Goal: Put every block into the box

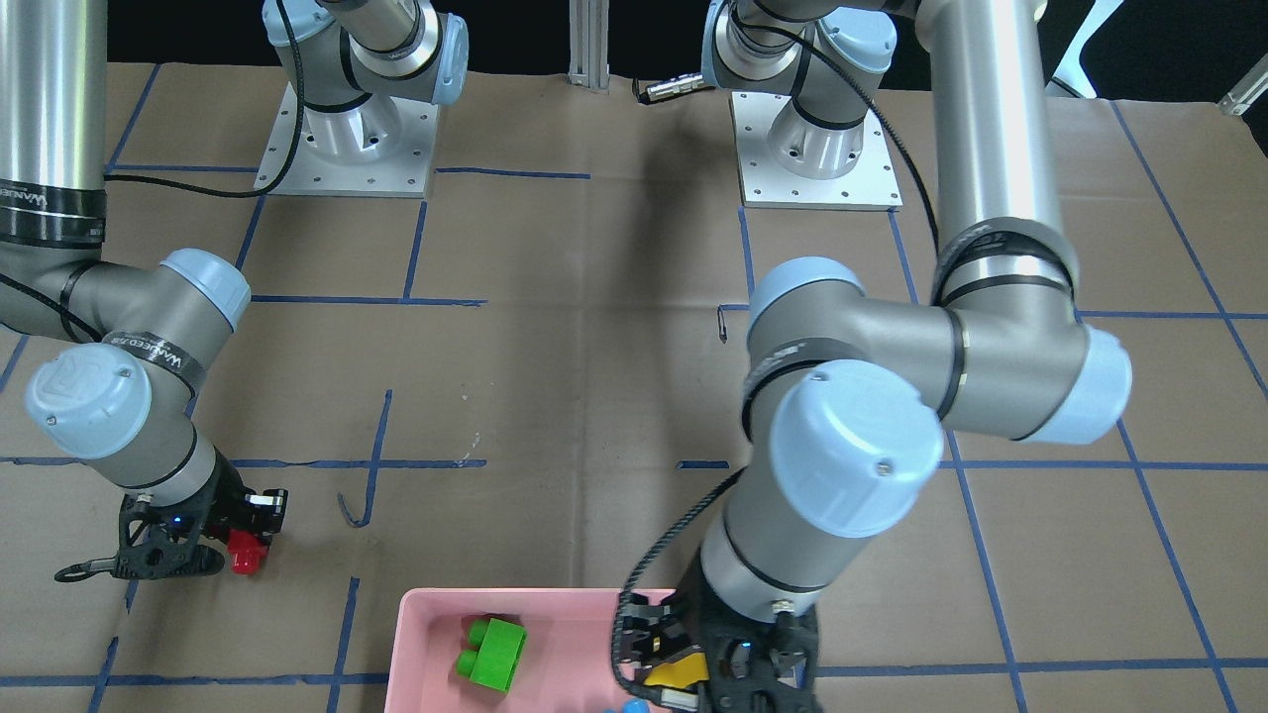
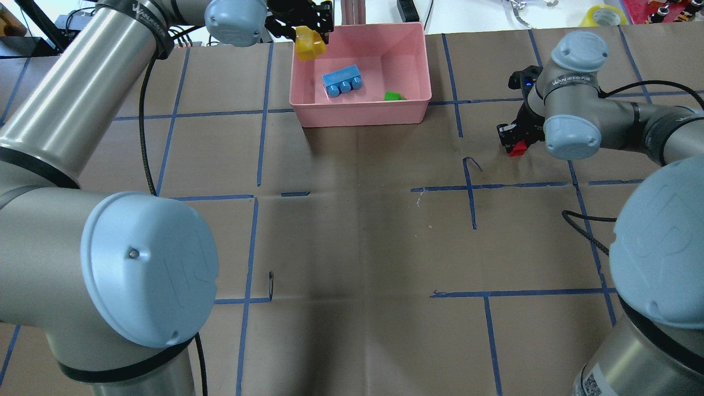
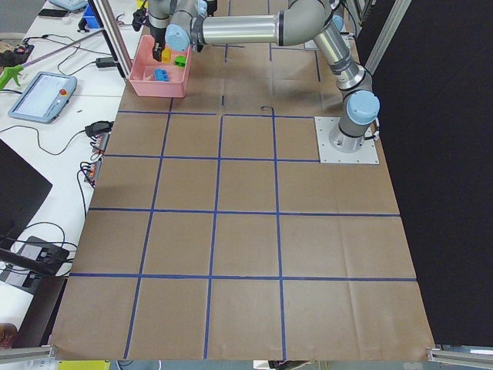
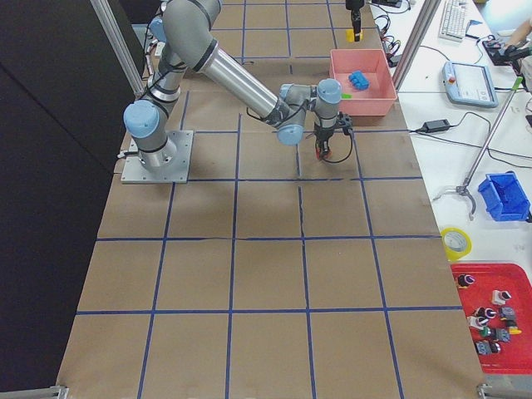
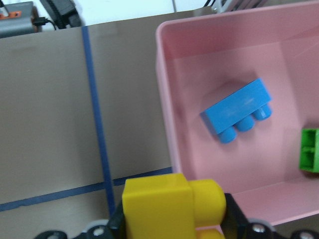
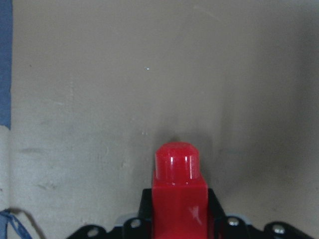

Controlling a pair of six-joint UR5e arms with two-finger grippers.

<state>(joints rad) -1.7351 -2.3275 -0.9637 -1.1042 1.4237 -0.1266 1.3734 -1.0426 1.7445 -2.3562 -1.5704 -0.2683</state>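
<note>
Yellow two-stud plastic brick (image 5: 164, 204) is pinched in left pincer (image 2: 307, 30), above left rim of shallow pale-pink plastic box (image 2: 363, 113), which sits at far side of brown paper-covered surface (image 2: 357, 231). Inside box: light-blue three-stud brick (image 2: 341, 81) nr centre, green two-stud brick (image 1: 492, 652) to its right by near wall. Right pincer (image 1: 238, 545) grips small red one-stud brick (image 6: 178, 189), low at surface, well right of box; contact w/ surface unclear.
</note>
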